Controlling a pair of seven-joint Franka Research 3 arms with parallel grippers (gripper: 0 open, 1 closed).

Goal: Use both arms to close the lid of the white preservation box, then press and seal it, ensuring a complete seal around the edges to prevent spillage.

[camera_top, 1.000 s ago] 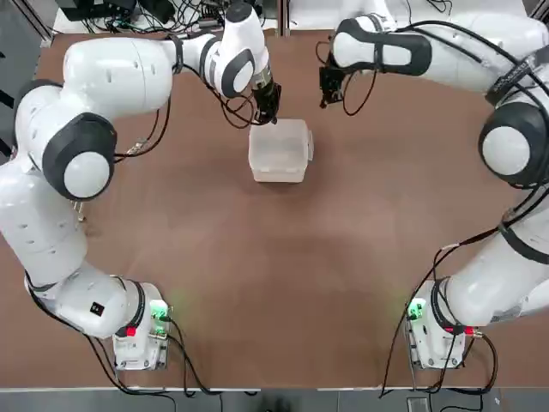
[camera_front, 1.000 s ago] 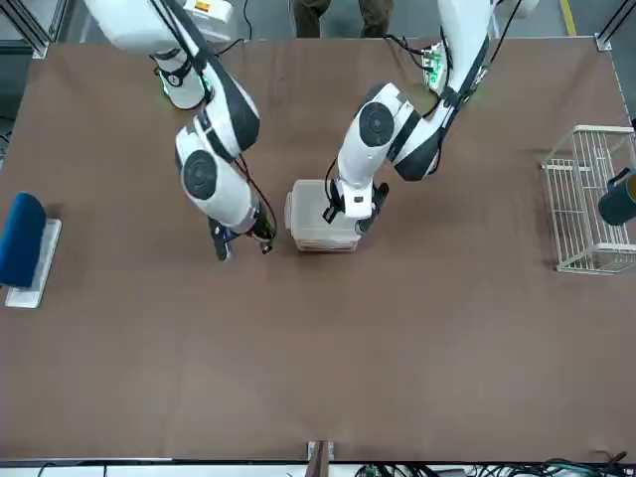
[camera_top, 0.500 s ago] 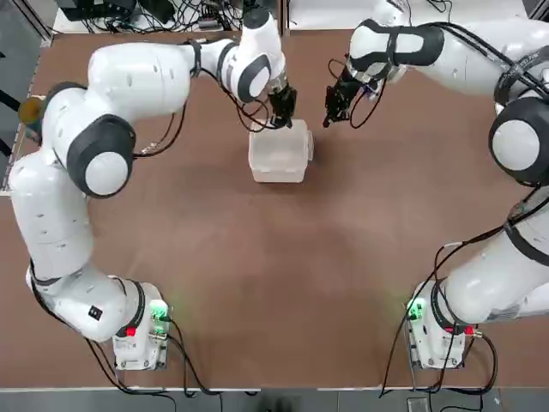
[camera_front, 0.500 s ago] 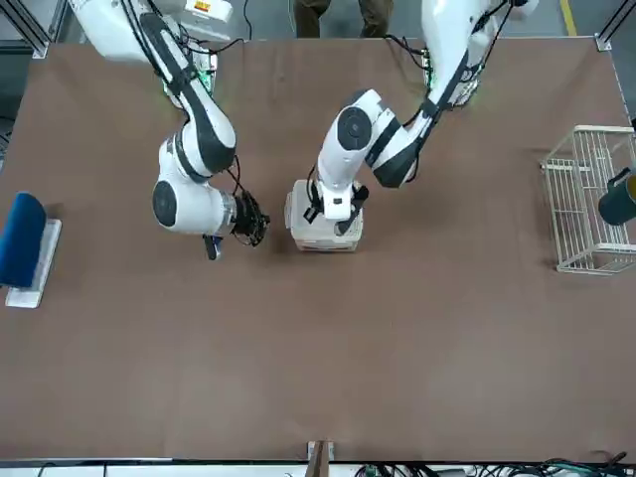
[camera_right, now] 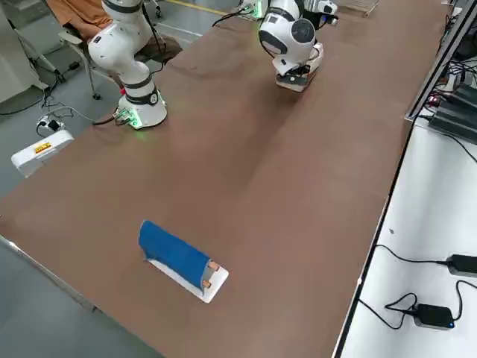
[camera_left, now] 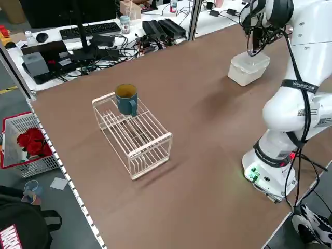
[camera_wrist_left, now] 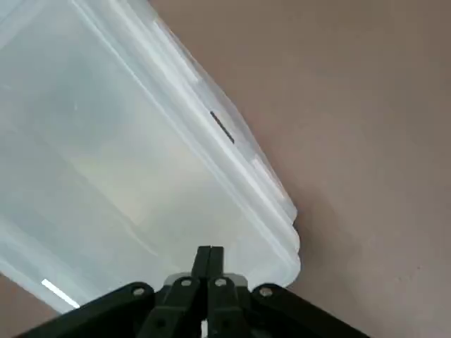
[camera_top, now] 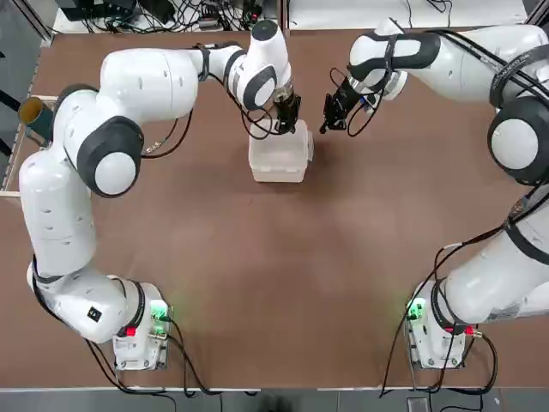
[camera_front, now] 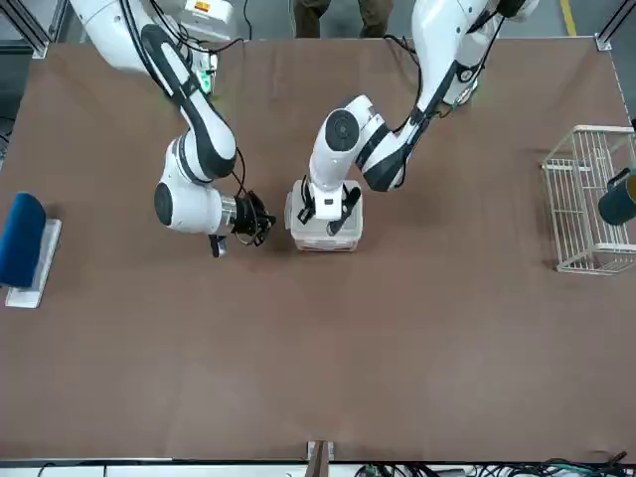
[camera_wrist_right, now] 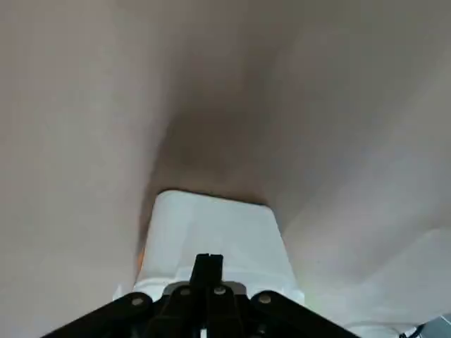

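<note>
On the brown surface (camera_top: 257, 275) your white preservation box (camera_top: 279, 157) sits in the far central part of the top view, roughly at twelve o'clock from the middle, with the lid (camera_top: 280, 146) lying flat over it so the two outlines match. Your left gripper (camera_top: 287, 120) points down over the far edge of the lid, at about twelve o'clock on the box, and its fingers are pressed together with nothing between them; in the left wrist view the closed fingertips (camera_wrist_left: 209, 259) hang just above the translucent lid near one rounded corner, beside a small latch tab (camera_wrist_left: 223, 127). Whether the tips actually touch the plastic you cannot tell. Your right gripper (camera_top: 328, 116) is off the box, just beside it at about two o'clock, tilted towards it from the side, and its fingers are likewise shut on nothing; the right wrist view shows them aimed at a white body ahead, with bare surface around it. In the front view the left gripper (camera_front: 326, 212) stands over the box while the right one (camera_front: 260, 218) is level and beside it. Well away from the box, you also have a white wire rack (camera_front: 586, 199) with a teal mug (camera_left: 126, 98) on it, and a blue object on a white base (camera_front: 24, 243).
</note>
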